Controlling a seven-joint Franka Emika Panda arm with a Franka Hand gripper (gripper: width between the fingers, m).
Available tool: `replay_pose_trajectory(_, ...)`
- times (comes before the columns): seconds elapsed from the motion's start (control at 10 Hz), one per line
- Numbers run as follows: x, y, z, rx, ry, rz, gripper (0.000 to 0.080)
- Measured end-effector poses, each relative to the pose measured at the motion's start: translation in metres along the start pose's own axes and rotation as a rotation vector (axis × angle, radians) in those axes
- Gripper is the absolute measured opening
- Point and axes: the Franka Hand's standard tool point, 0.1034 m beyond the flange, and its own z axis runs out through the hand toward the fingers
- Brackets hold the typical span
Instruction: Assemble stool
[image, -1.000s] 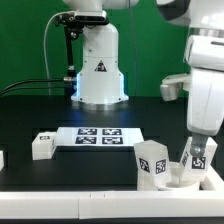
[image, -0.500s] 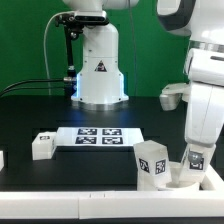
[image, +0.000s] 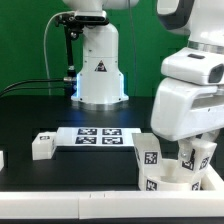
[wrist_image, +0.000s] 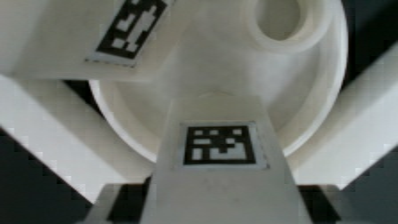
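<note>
The round white seat (image: 176, 181) lies at the table's front, on the exterior view's right. One tagged white leg (image: 150, 160) stands upright in it. My gripper (image: 197, 160) is shut on a second tagged leg (image: 199, 155), held upright and reaching down onto the seat beside the first. In the wrist view the held leg (wrist_image: 221, 150) sits between my dark fingers (wrist_image: 135, 202), over the seat (wrist_image: 285, 95). An open socket (wrist_image: 294, 25) lies beyond it, and the standing leg (wrist_image: 111, 40) is to one side. My gripper (wrist_image: 222, 208) grips the leg's sides.
The marker board (image: 98, 137) lies mid-table. A loose white leg (image: 42, 145) rests beside its end on the exterior view's left. Another white part (image: 2, 158) shows at that edge. The robot base (image: 98, 70) stands behind. The arm's bulky wrist (image: 188, 100) hangs over the seat.
The arm's wrist has swung around and toward the exterior view's left, now showing as a large white body above the seat. The held leg has stayed at the seat.
</note>
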Motion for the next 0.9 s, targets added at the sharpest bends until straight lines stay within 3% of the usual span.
replay_pose_trajectory(0.1,0.001,0.006,0.0,0.049,-0.007,0.151,0.0334)
replay_pose_trajectory(0.2,0.001,0.011,0.001,0.067,-0.006,0.283,0.0334)
replay_pose_trajectory(0.3,0.002,0.011,0.002,0.055,-0.002,0.332,0.0334)
replay_pose_trajectory(0.7,-0.002,0.019,0.002,0.05,-0.011,0.596,0.0334)
replay_pose_trajectory(0.9,-0.007,0.029,0.002,0.062,-0.02,0.924,0.0334)
